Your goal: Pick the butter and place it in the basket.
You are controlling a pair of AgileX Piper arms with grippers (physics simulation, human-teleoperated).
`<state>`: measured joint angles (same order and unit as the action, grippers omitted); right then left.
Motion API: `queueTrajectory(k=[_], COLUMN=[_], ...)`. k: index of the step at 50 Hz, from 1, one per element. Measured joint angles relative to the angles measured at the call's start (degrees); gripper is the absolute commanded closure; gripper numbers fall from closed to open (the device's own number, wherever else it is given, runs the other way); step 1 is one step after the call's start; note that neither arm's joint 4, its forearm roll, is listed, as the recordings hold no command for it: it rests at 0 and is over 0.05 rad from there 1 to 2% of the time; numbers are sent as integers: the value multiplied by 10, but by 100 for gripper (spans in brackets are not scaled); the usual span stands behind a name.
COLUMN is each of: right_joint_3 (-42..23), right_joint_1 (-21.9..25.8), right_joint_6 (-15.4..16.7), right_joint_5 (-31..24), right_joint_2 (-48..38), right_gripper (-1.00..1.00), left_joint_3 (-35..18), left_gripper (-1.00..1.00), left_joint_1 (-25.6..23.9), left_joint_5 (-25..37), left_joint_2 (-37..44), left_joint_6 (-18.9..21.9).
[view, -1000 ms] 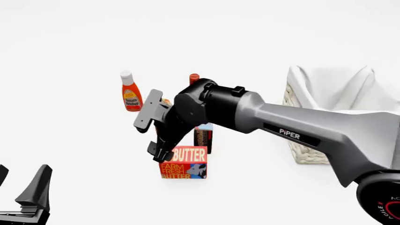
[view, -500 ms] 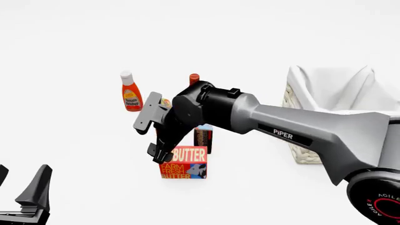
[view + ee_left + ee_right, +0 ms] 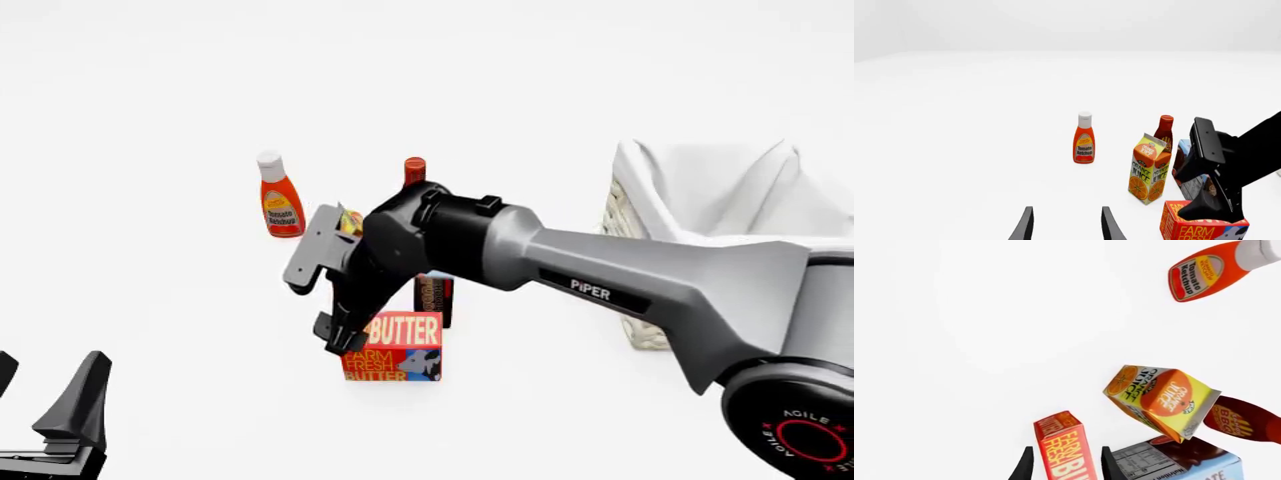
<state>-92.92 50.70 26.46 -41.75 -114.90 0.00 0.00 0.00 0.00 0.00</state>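
Note:
The butter (image 3: 394, 348) is a red-and-orange box standing on the table in front of the other groceries. My right gripper (image 3: 347, 338) comes down at its top left edge and is open. In the right wrist view the butter (image 3: 1059, 445) lies in the gap between the two fingers (image 3: 1025, 466), with space on each side. The left wrist view shows the butter (image 3: 1197, 229) under the right arm's dark fingers (image 3: 1209, 207). My left gripper (image 3: 48, 372) rests open and empty at the near left. The basket (image 3: 643, 172), cream wicker with white lining, stands at the right.
Behind the butter stand a chocolate pudding box (image 3: 431, 296), an orange juice carton (image 3: 1149, 171), a BBQ sauce bottle (image 3: 415, 170) and a ketchup bottle (image 3: 279, 198). The right arm's forearm (image 3: 627, 285) crosses in front of the basket.
The right arm has shifted slightly left and down, bringing its fingers a little lower around the butter's top edge. The butter and the left gripper have not moved.

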Motion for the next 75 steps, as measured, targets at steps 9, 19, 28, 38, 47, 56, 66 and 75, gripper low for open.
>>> queueTrajectory(k=[9,19,28,38,47,56,66,75], right_joint_3=[2,4,5,5,4,4,5,5], right_joint_1=[1,1,1,0,-2,-4,-5,-6], right_joint_6=[-1,-2,-3,-3,-2,-1,-1,-1], right_joint_5=[2,4,4,6,6,6,5,4], right_joint_2=[-4,-7,-10,-14,-18,-20,-23,-26], right_gripper=[-100,-100,-100,-100,-100,-100,-100,-100], left_joint_3=[0,0,0,0,0,0,0,0], left_gripper=[-100,-100,-100,-100,-100,-100,-100,-100], left_joint_1=[0,0,0,0,0,0,0,0], left_joint_5=[0,0,0,0,0,0,0,0], left_joint_2=[0,0,0,0,0,0,0,0], left_joint_6=[0,0,0,0,0,0,0,0])
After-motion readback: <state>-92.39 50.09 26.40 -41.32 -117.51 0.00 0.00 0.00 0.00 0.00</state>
